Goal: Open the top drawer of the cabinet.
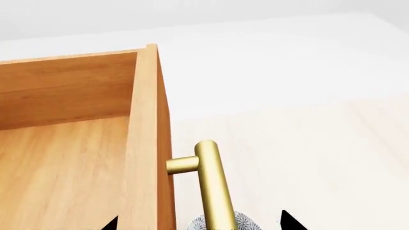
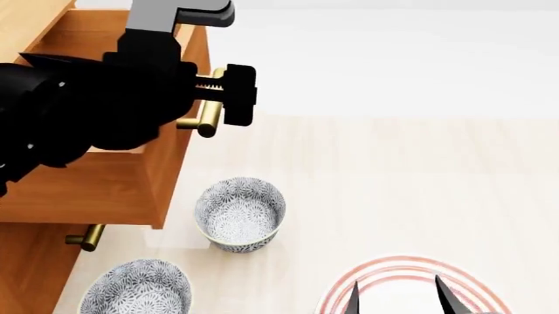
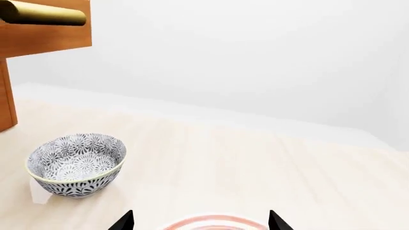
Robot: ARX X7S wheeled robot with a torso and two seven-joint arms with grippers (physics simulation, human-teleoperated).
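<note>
Left tool (image 2: 229, 98) nearest you, jaws apart around brass handle (image 1: 214, 184), not clamped. Top drawer (image 2: 131, 176) already slid well out of cabinet (image 2: 26, 275) at bench's left edge. Pull step nearly done; next, back off. Right tool (image 2: 397, 297) apart, idle.

A patterned bowl (image 3: 76, 164) stands upright on the pale worktop (image 3: 255, 167). Above it juts a wooden drawer front with a brass handle (image 3: 41, 13). The right tool's (image 3: 201, 223) fingertips stand apart over a red-ringed plate (image 3: 214, 223).

A pale wood-grain worktop (image 2: 393, 170) runs back to a plain white wall (image 3: 255, 57). Soft, even light falls everywhere, casting only faint shadows.
</note>
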